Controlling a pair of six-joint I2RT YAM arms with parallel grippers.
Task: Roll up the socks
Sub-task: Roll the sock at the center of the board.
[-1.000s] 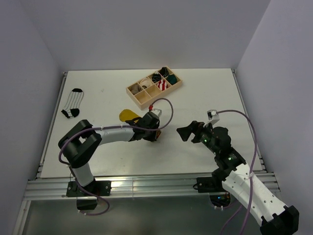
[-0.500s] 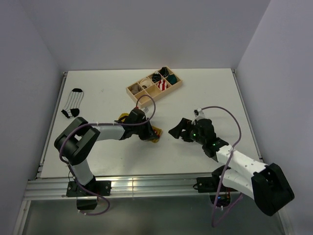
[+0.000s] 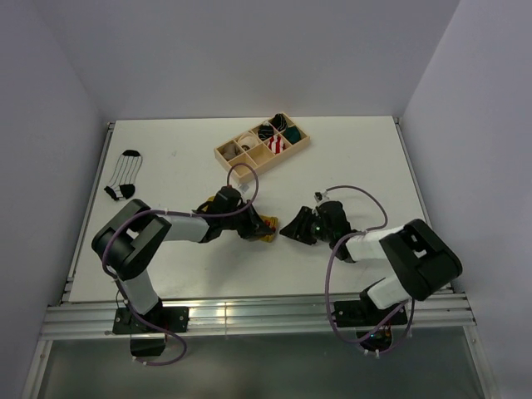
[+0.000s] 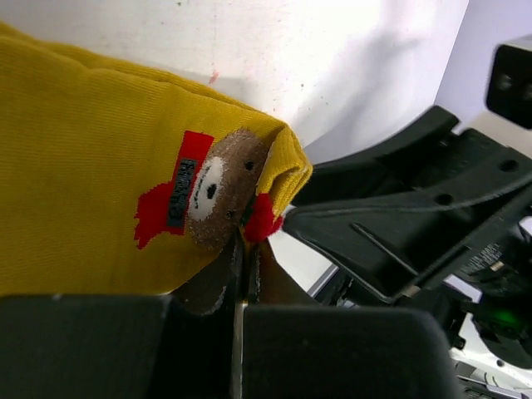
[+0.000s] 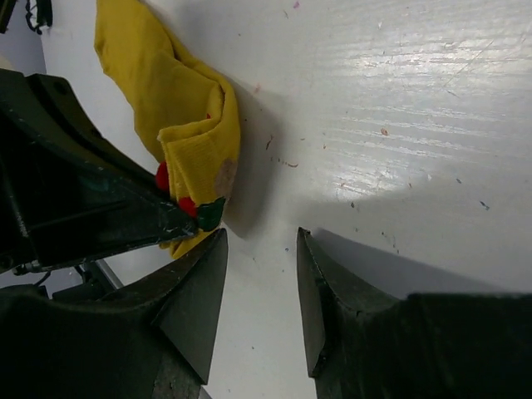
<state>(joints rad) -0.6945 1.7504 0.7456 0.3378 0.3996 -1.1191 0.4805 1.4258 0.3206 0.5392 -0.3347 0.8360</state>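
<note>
Near centre, our left gripper (image 4: 245,253) pinches the mustard-yellow sock (image 4: 91,183) at its bear patch (image 4: 208,187); right gripper (image 5: 262,241) spread, empty, just beside. Soft, limp knit: we'd grab the folded edge.

From above, the yellow sock (image 3: 267,225) lies mostly under the left gripper (image 3: 249,223), and only a small end shows past it. In the left wrist view the sock runs off the left edge, and its pinched fold vanishes between dark, blurred fingers (image 4: 108,349). In the right wrist view its upper end is cut by the frame and its lower end sits behind that gripper. Beyond the sock, the tray's (image 3: 263,145) contents are too small to name, though some may be rolled.
</note>
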